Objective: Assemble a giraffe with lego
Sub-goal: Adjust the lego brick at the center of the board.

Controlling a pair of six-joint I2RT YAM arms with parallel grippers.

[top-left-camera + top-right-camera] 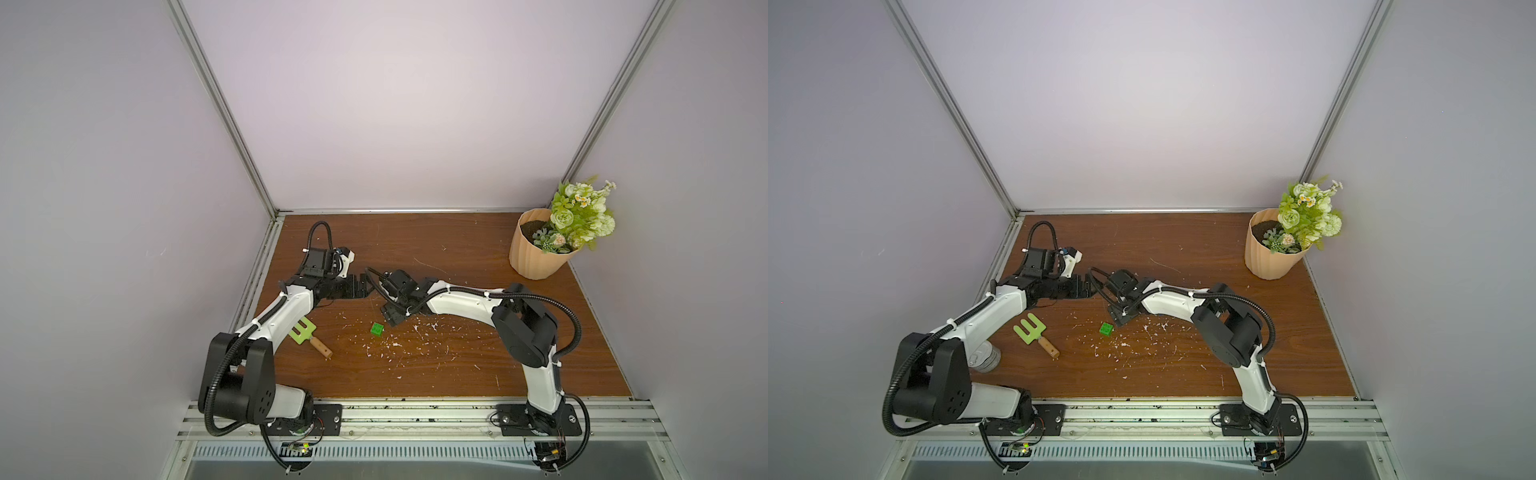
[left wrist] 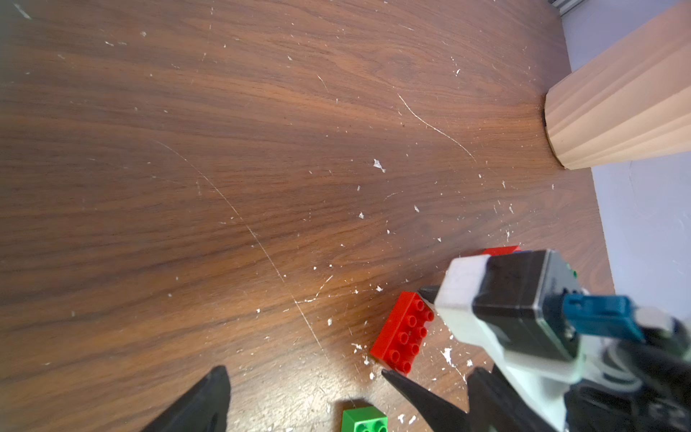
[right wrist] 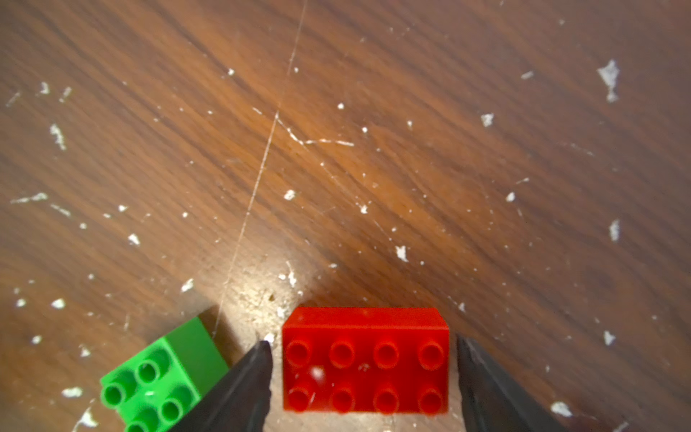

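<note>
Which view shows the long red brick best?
The right wrist view: the long red brick lies close, all eight studs clear, between open jaws. The left wrist view shows it smaller. In both top views it is hidden.

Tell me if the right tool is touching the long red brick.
Apart. The right wrist view shows the red brick between the right tool's open fingers, a strip of table showing on each side.

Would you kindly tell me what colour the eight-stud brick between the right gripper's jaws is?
The brick is red, clearest in the right wrist view.
</note>
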